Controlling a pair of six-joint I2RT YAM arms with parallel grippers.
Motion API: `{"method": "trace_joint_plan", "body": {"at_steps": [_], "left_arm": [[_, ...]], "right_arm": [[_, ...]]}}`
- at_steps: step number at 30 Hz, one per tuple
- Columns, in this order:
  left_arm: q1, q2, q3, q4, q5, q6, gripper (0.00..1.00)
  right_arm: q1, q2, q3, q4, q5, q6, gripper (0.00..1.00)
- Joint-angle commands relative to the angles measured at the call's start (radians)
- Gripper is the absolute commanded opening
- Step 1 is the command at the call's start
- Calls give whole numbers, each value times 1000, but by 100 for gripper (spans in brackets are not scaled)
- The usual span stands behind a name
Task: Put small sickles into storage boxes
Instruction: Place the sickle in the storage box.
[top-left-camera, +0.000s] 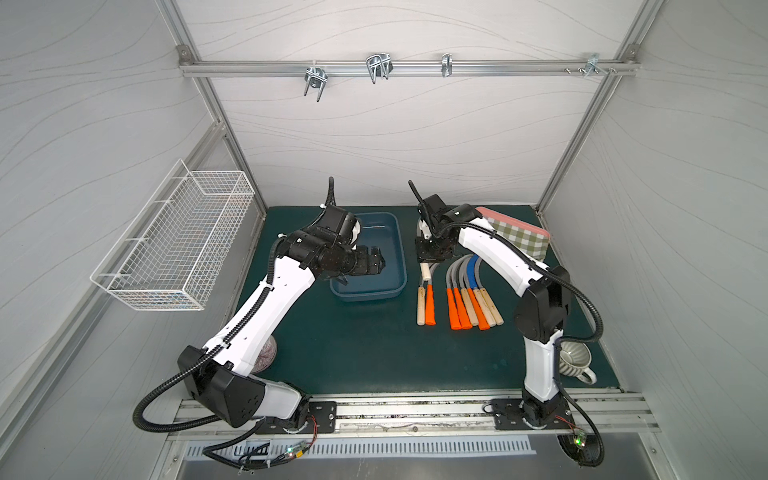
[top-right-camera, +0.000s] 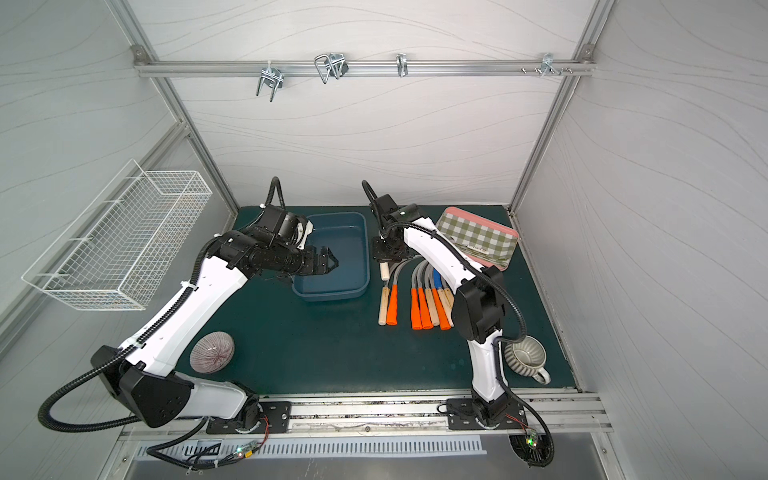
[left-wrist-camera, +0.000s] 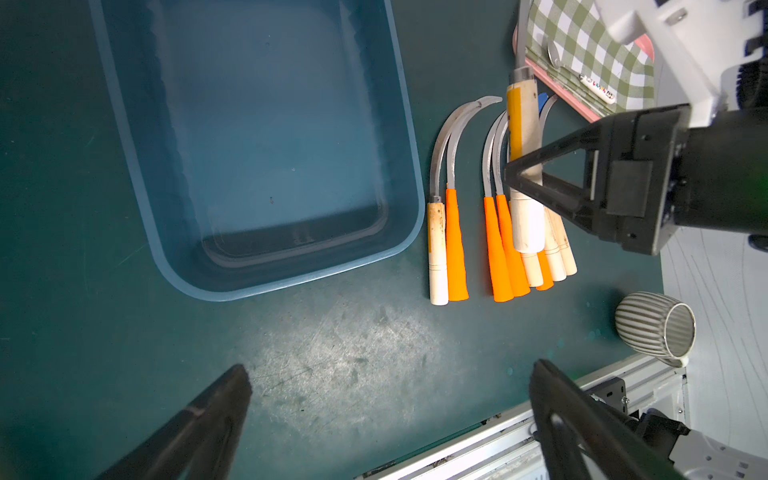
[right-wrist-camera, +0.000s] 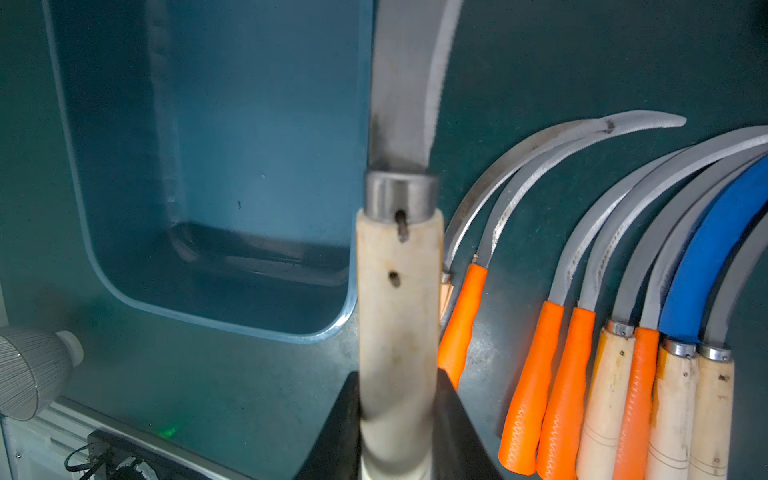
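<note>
The dark blue storage box (top-left-camera: 386, 241) stands empty on the green mat, seen also in the left wrist view (left-wrist-camera: 257, 145). My left gripper (top-left-camera: 380, 266) hovers open over the box's near end, fingers (left-wrist-camera: 232, 395) wide apart. To the right of the box, my right gripper (top-left-camera: 428, 259) is shut on the pale wooden handle of a small sickle (right-wrist-camera: 397, 291) and holds it above the mat. Its grey blade points away along the box's edge. Two sickles (top-left-camera: 426, 303) lie beneath it. Several more (top-left-camera: 473, 299) lie fanned further right, one with a blue blade (right-wrist-camera: 706, 257).
A green-checked, pink-rimmed tray (top-left-camera: 519, 237) leans at the back right behind the right arm. A ribbed cup (top-left-camera: 573, 361) sits near the right arm's base and a ribbed bowl (top-right-camera: 212, 351) near the left arm. A white wire basket (top-left-camera: 178, 245) hangs on the left wall.
</note>
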Motion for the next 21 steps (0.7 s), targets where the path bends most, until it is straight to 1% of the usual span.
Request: {"method": "trace_joint_plan", "body": {"at_steps": [1, 7, 12, 16, 21], "left_arm": [[22, -20, 36, -14, 11, -6, 99], [51, -37, 35, -37, 19, -5, 99], [89, -75, -6, -31, 35, -16, 99], [110, -97, -33, -32, 41, -21, 99], [115, -125, -75, -28, 43, -30, 99]], "right_arm": [[19, 32, 50, -20, -8, 13, 0], [35, 94, 128, -19, -25, 17, 0], [50, 137, 188, -5, -52, 19, 0], [60, 157, 207, 19, -76, 23, 0], [76, 181, 223, 55, -105, 30, 0]]}}
